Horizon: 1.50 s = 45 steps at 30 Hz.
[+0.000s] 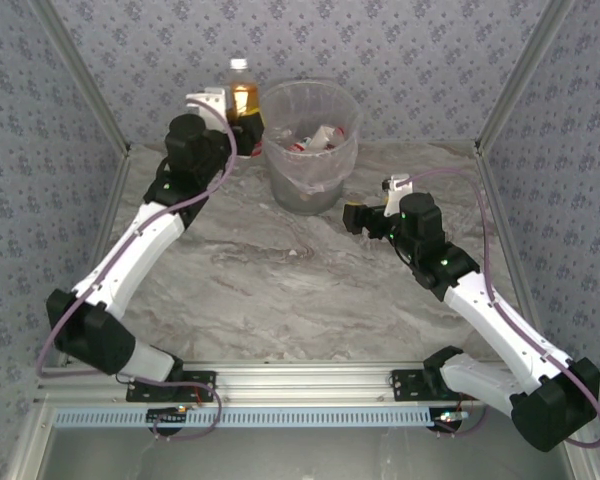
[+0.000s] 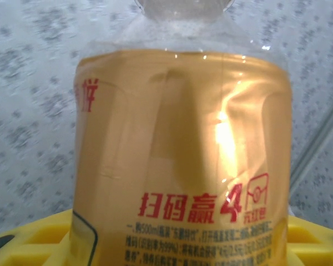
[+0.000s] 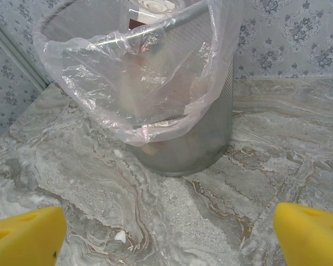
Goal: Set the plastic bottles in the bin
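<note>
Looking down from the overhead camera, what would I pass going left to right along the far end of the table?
The orange-labelled bottle → the bin with bottles inside → the right gripper, open.

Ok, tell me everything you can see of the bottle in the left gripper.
The bottle is small next to the bin, clear plastic, with a white cap and an orange-yellow label printed in red characters. It is upright, held by the left gripper, whose yellow fingers sit low on either side. It is just left of the bin, by the back wall.
</note>
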Tool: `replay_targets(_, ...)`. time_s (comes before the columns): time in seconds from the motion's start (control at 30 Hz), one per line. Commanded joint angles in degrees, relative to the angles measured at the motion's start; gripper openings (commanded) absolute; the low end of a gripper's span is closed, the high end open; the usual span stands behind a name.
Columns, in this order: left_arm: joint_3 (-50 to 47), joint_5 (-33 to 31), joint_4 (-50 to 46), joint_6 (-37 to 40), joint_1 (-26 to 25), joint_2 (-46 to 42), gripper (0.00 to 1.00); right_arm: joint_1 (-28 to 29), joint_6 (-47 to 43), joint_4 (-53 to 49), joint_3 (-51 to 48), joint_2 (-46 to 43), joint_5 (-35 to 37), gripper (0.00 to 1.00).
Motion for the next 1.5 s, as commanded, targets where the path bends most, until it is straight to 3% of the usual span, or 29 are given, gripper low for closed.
replay_targets(0.0, 5.6, 5.61, 1.78, 6.9, -0.88, 3.6, 0.54, 0.42, -1.31, -0.4, -0.38, -1.44, 0.63, 0.98)
replay_targets(0.3, 12.84, 8.79, 2.59, 14.82, -0.9, 12.4, 0.55, 1.0, -1.31, -2.04, -0.54, -3.23, 1.84, 0.98)
replay_targets(0.53, 23.33, 11.32, -0.82, 15.84, -0.91, 21.12, 0.57, 1.28, -1.05, -2.78, -0.69, -4.24, 2.64, 0.98)
replay_targets(0.83, 38.9, 10.43, -12.48, 20.95, -0.67, 32.43, 0.58, 1.65, -1.53, -4.91, -0.62, -5.69, 4.19, 0.98)
replay_targets(1.03, 58.53, 12.13, -30.0, 27.91, -0.74, 42.73, 0.58, 1.65, -1.74, -5.49, -1.07, -6.75, 5.2, 0.98)
replay_targets(1.13, 57.61, 11.41, -27.49, 29.17, -0.46, 43.03, 0.6, 1.68, -1.74, -5.02, -1.15, -6.56, 5.29, 0.98)
replay_targets(1.2, 57.76, 11.63, -27.38, 29.54, -0.3, 43.44, 0.66, 1.67, -1.66, -4.77, -0.96, -6.28, 5.21, 0.98)
replay_targets(1.33, 56.38, 11.29, -25.98, 30.13, -0.3, 43.2, 0.93, 1.67, -1.83, -4.7, -0.34, -5.67, 5.02, 0.98)
replay_targets(1.47, 57.5, 11.35, -26.91, 28.43, -0.3, 42.93, 0.99, 1.67, -1.75, -4.62, -0.01, -5.15, 4.82, 0.98)
